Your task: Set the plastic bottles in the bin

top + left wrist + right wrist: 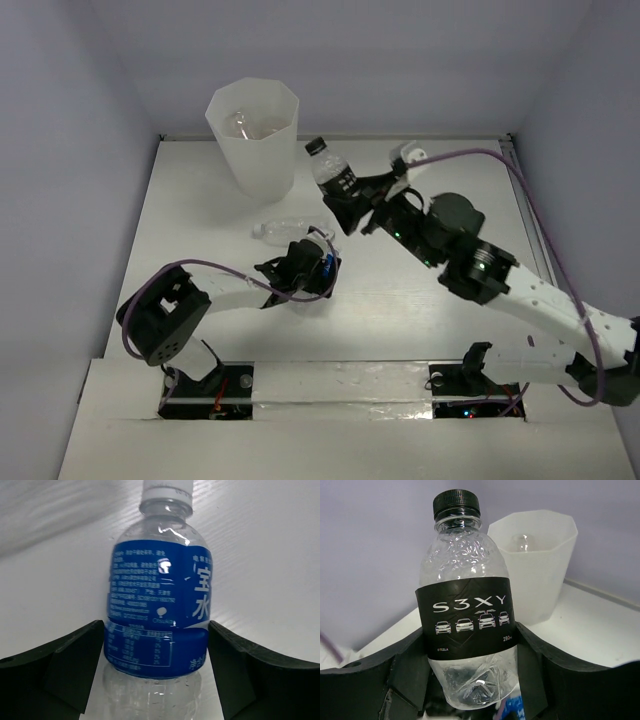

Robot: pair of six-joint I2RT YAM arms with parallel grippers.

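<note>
The bin [252,140] stands at the table's far left, with a clear bottle [240,122] inside it. My right gripper [350,200] is shut on the black-labelled bottle [335,178] and holds it in the air just right of the bin. In the right wrist view the bottle [465,615] stands upright between the fingers, gripper [470,630], bin [535,565] behind. My left gripper [310,258] is low over the table, closing on the blue-labelled bottle [157,625]; both fingers of the gripper [156,630] are beside its label. Another clear bottle [280,229] lies on the table between the bin and the left gripper.
Grey walls close the table at the back and sides. The right arm [500,275] reaches diagonally across the table's right half, its purple cable [520,180] looping above it. The left arm [220,290] lies low along the near left.
</note>
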